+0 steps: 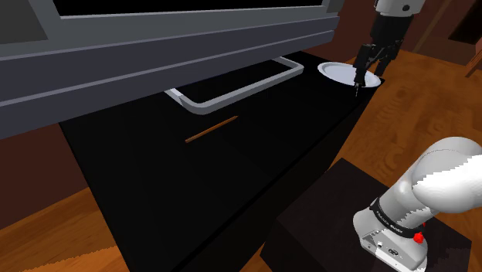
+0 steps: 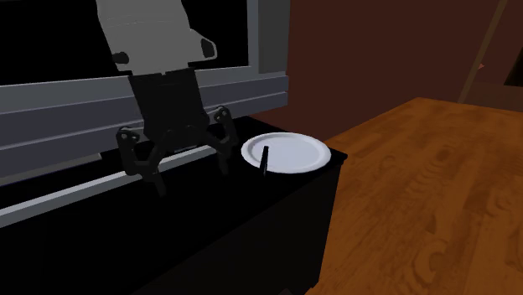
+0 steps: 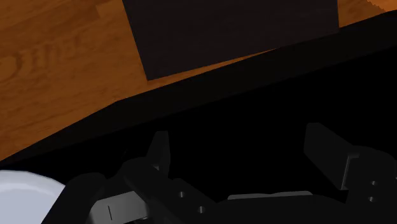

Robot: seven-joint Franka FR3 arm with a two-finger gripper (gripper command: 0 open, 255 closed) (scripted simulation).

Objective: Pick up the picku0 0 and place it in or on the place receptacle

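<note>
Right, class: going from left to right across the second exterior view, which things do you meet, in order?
all-black two-finger hand, its fingers apart → round white plate → brown wooden floor

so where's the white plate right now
In the second exterior view the white plate sits at the right corner of the black counter, just right of the fingers.

place: a room in a home, living or dining kind
floor (image 2: 419,168): warm wood boards
wall (image 2: 369,50): dark red-brown
furniture: low black surface (image 1: 232,178) under a wide grey frame (image 1: 154,46)
tableware: white plate (image 2: 297,151) on the surface
</note>
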